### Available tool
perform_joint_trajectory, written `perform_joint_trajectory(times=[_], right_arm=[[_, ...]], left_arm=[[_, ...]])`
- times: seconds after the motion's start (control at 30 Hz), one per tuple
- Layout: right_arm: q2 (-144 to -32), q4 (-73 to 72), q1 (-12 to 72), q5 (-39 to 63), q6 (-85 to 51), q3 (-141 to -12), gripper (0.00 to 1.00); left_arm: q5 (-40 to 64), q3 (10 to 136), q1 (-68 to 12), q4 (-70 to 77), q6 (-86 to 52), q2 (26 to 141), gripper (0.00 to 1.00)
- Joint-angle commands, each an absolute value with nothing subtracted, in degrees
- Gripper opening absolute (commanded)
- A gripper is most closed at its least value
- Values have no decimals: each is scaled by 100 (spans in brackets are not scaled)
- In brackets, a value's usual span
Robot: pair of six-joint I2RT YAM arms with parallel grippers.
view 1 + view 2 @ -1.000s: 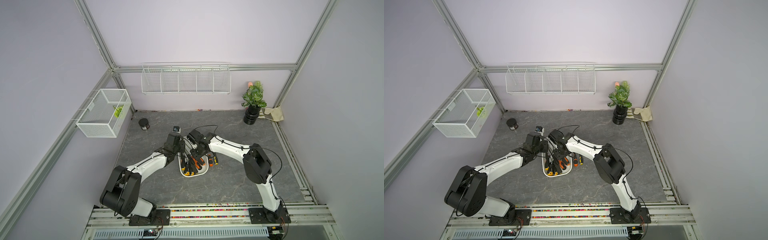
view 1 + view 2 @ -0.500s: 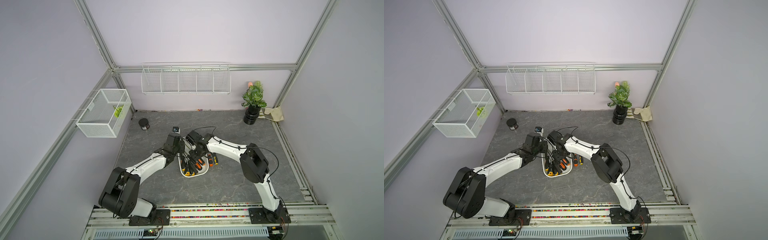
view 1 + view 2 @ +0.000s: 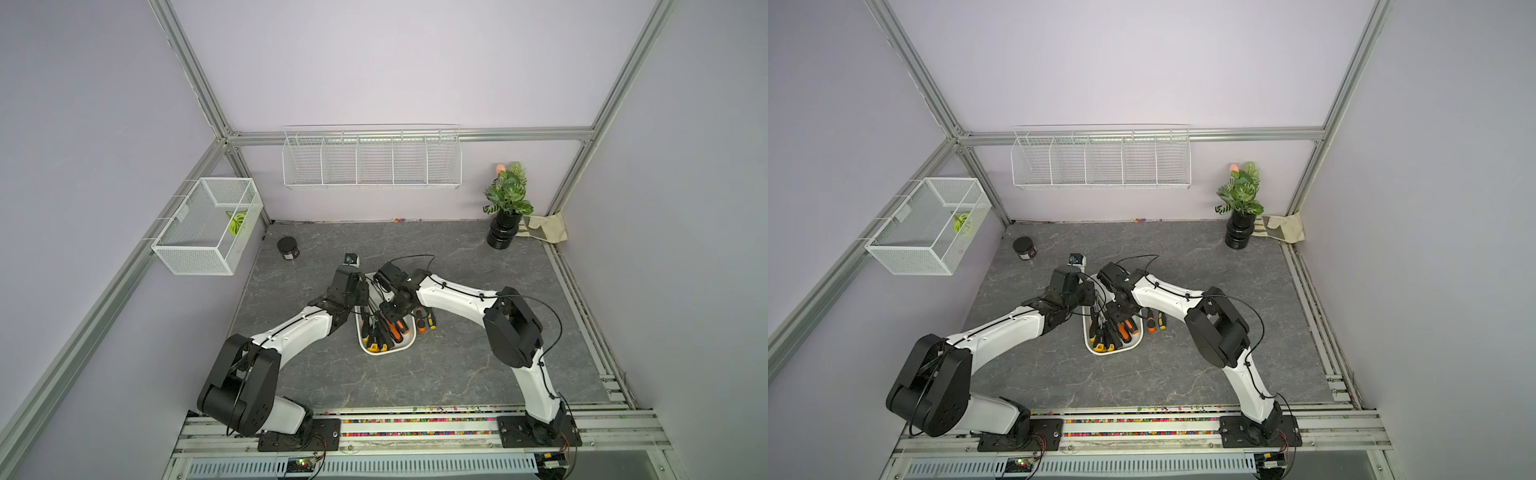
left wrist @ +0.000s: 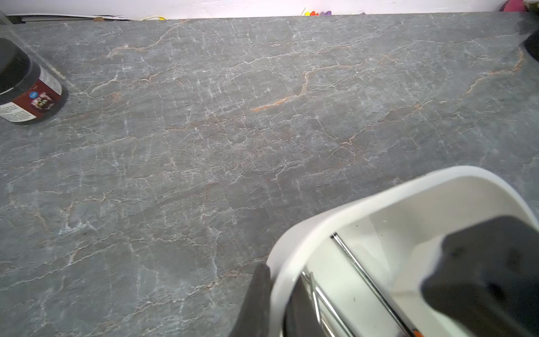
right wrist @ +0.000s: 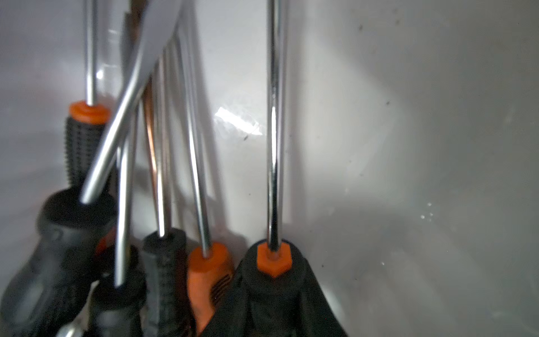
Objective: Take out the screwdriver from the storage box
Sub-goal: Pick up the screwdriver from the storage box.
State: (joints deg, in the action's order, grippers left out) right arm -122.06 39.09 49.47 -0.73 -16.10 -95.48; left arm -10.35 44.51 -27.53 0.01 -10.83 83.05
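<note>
The storage box (image 3: 386, 352) (image 3: 1113, 351), a shallow white tub, lies mid-table and holds several screwdrivers (image 3: 380, 336) with black and orange handles. My left gripper (image 3: 362, 296) (image 4: 277, 280) is shut on the box's wall (image 4: 350, 210), with one finger outside and one inside. My right gripper (image 3: 390, 309) (image 5: 274, 291) reaches down into the box. Its fingers are closed round the black handle of one screwdriver (image 5: 274, 259) with an orange hex collar, whose steel shaft runs along the white floor.
Two more screwdrivers (image 3: 426, 323) (image 3: 1154, 322) lie on the table just right of the box. A black jar (image 3: 288, 248) (image 4: 26, 87) stands back left, a potted plant (image 3: 507, 208) and a cloth bag (image 3: 544, 226) back right. A wire basket (image 3: 208, 226) and a wire rack (image 3: 372, 158) hang on the walls.
The right gripper has narrowed its jaws onto a screwdriver handle and shifted slightly left inside the box. The left arm keeps its hold on the box wall.
</note>
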Motion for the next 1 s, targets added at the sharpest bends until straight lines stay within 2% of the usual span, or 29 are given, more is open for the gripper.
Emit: perform_joint_trajectory(times=[0.0, 0.17, 0.43, 0.7, 0.9, 0.97], right_arm=[[-11639, 3533, 4743, -5, -1843, -9060, 0], [-11151, 3076, 4685, 502, -2012, -8651, 0], [-10639, 2878, 4678, 585, -2061, -8351, 0], [-9191, 2079, 4518, 975, -2218, -7255, 0], [-8189, 2709, 3923, 231, -2276, -6321, 0], [-8025, 2681, 3515, 405, -2318, -5892, 0]], left_arm=[[-967, 4449, -2788, 119, -1008, 8338, 0], [-950, 4475, -2788, 115, -1050, 8411, 0], [-1001, 4505, -2788, 53, -1040, 8480, 0], [-1037, 4519, -2786, 79, -1079, 8620, 0], [-1059, 4511, -2792, 83, -1066, 8570, 0], [-1047, 4495, -2791, 92, -1069, 8553, 0]])
